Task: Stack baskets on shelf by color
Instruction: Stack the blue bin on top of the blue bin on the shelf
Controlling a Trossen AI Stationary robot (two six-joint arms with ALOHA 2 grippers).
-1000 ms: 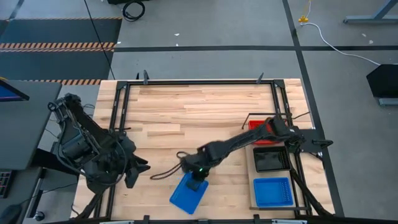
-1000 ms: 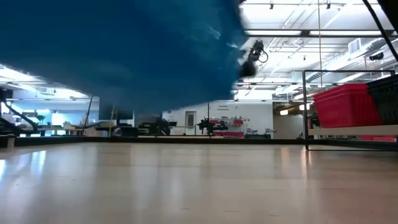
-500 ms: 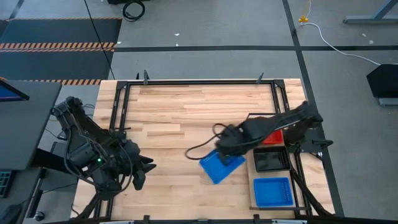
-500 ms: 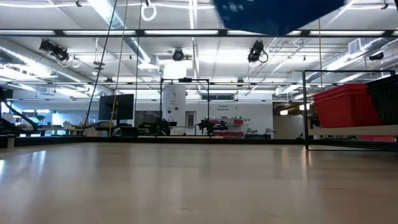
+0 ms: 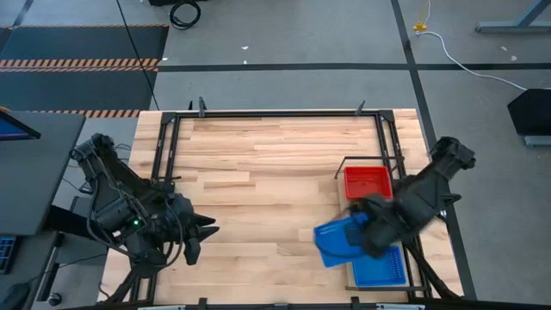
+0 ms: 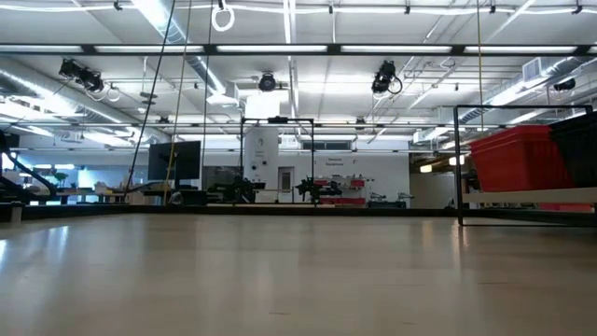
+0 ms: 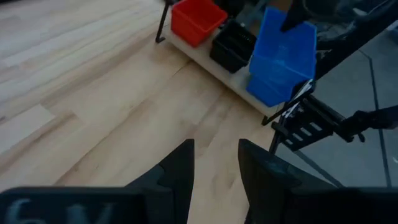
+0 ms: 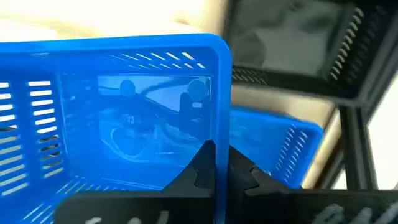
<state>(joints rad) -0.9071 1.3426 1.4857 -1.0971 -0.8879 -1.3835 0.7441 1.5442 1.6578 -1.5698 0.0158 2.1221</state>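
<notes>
While the right gripper clamps a blue basket at lower right, red basket, black basket and blue stack crowd the shelf — left gripper waits lower left, parted.

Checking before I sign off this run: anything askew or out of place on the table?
Only the blue basket in the right gripper: it hangs tilted in the air beside the blue one on the shelf, not yet stacked. The red and black baskets sit squarely.

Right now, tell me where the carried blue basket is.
High view: the blue basket hangs in the right gripper, beside the blue stack on the shelf.
</notes>
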